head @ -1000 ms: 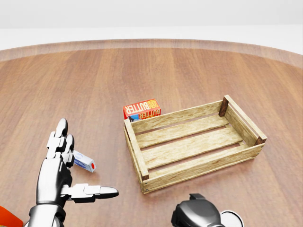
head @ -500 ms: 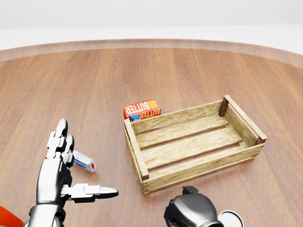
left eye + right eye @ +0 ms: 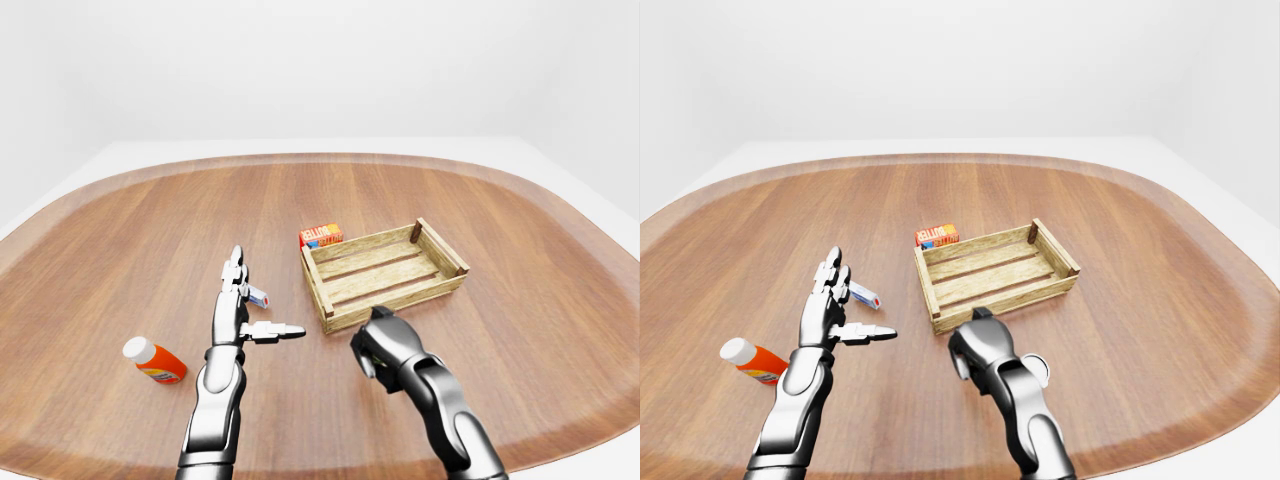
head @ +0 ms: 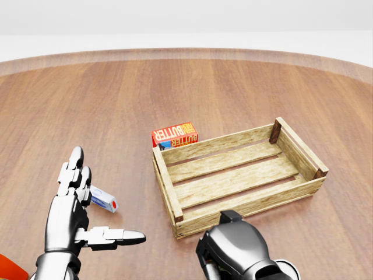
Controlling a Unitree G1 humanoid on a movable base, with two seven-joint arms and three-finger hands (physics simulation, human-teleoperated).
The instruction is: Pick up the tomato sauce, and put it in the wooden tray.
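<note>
The wooden tray [image 4: 166,175] lies on the round table, right of centre in the head view, with nothing showing inside it. My right hand [image 4: 233,254] hovers just below the tray's near left corner. I see only the back of the hand, with its fingers curled under like a fist and whatever is beneath them hidden. A white round top [image 3: 1034,368], perhaps the tomato sauce can, peeks out right of that wrist. My left hand [image 4: 87,216] is held open at the lower left, fingers straight and thumb pointing right, with nothing in it.
A red butter box [image 4: 175,135] leans against the tray's upper left side. A small white, blue and red pack [image 4: 104,199] lies beside my left fingers. An orange bottle with a white cap [image 3: 155,362] lies further left.
My right hand has risen into the head view and shifted slightly left toward the tray's near corner. The white round top, the left hand and the other things have stayed put.
</note>
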